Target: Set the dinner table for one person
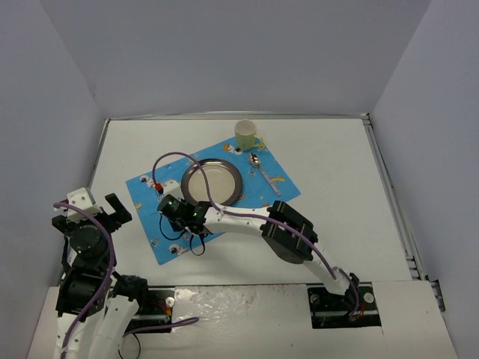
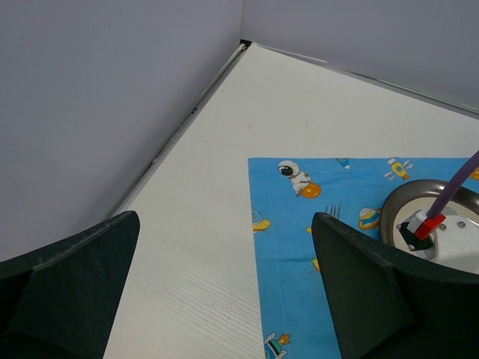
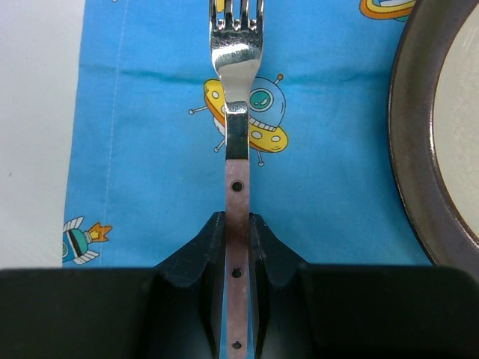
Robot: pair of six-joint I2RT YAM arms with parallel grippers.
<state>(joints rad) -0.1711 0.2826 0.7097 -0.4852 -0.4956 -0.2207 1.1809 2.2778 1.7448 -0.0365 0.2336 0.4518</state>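
Placemat [image 3: 150, 149] | right hand [image 3: 237, 221] clamps fork [image 3: 236, 52] | left hand [image 2: 224, 224] wide apart

The top view looks down from behind the arm bases over the whole table [image 1: 337, 164]. The left wrist view looks forward between its fingers [image 2: 67, 284], slanting over bare table. The right wrist view sits close above the placemat [image 3: 150, 149]. All three share the plate [image 3: 419, 112] edge.

The pink-handled metal fork [image 3: 236, 56] has a mirror-bright polished head and a duller, smooth handle with small rivets. The blue space-print cloth placemat [image 3: 150, 172] looks matt, its hem stitched. The round dark-rimmed plate [image 3: 415, 149] carries a soft sheen. The white rectangular dinner table [image 2: 202, 224] is matt, faintly grained.
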